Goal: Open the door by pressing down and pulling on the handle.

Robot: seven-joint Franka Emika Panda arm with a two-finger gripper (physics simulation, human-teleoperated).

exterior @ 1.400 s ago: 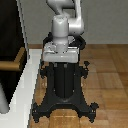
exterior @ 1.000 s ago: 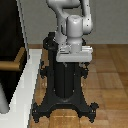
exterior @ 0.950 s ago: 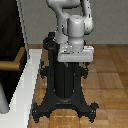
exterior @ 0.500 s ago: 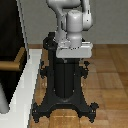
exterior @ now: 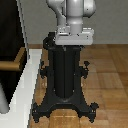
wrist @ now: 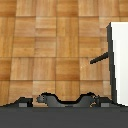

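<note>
Exterior view: door (exterior: 11,45) at far left edge, brass handle (exterior: 15,61) jutting out; arm's wrist flange (exterior: 74,37) over black pedestal (exterior: 64,75), well apart from handle. Gripper fingers unseen, spread or pressed undeterminable.

Wrist view: wooden floor (wrist: 50,45), pedestal feet (wrist: 65,100), white slab (wrist: 120,60).

Matt black door (exterior: 10,40), brass-brown handle (exterior: 12,64)

arm (exterior: 75,15) folded above base; fingers hidden
</note>
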